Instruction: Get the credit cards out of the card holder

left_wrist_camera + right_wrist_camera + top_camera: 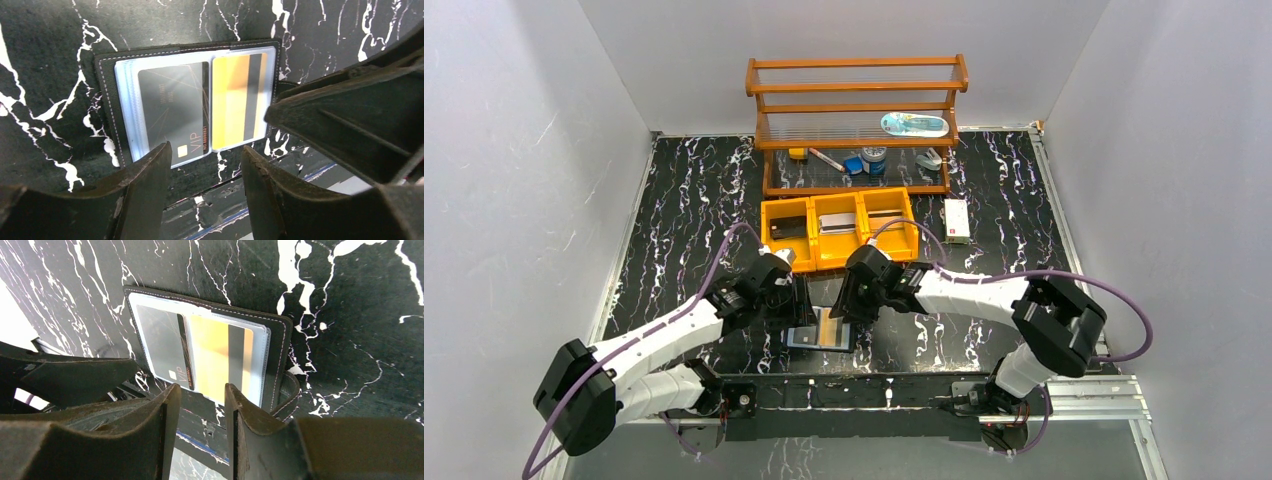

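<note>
**Open card holder in front of the yellow tray, no card out yet**

The black, white-veined marble-look table (684, 200) carries a brown wooden slatted rack (856, 90) just behind the yellow plastic three-compartment bin tray (834, 262). Small oddments sit under the rack, and a small white box (957, 220) lies just right of the tray. On the near side of the tray, close to it, lies the flat folding card holder (822, 328), black outside with clear sleeves, spread open. The left gripper (205, 150) and right gripper (202, 388) hover above it side by side, each with fingers parted and nothing between them. In the sleeves sit the credit cards: a grey rectangular VIP card (170, 110) and a gold one with a dark stripe (237, 100).

The likeliest trouble is a finger catching the sleeve along with the card, so the whole holder lifts. Left unpinned, the holder could also slide. The two grippers crowd each other and could knock together, and that crowding, more than any clutter, looks like the obstacle
</note>
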`<state>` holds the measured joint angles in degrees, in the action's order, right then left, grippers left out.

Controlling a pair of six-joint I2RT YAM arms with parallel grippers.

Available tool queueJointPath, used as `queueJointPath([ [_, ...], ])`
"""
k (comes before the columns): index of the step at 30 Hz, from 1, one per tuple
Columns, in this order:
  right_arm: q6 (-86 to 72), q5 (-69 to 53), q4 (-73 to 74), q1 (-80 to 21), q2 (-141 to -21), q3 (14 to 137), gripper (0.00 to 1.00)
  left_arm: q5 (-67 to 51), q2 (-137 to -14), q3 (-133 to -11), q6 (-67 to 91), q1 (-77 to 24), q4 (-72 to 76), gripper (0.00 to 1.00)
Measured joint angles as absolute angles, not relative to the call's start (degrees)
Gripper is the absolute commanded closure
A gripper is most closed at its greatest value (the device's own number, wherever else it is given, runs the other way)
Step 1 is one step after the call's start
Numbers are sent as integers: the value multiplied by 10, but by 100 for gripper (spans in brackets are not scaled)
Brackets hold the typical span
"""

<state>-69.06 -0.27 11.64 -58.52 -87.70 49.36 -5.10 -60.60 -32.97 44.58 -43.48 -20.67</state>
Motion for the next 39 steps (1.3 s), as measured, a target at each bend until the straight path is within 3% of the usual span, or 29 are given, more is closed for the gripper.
queueJointPath([
  [23,-718,-37,83,-578,-903,447,59,-149,-687,-349,432,-429,-112,46],
  [29,-730,-41,78,-575,-907,444,69,-150,-721,-356,418,-420,-113,46],
  [39,-748,-88,13,-562,-924,423,70,-181,-741,-332,405,-417,-71,48],
])
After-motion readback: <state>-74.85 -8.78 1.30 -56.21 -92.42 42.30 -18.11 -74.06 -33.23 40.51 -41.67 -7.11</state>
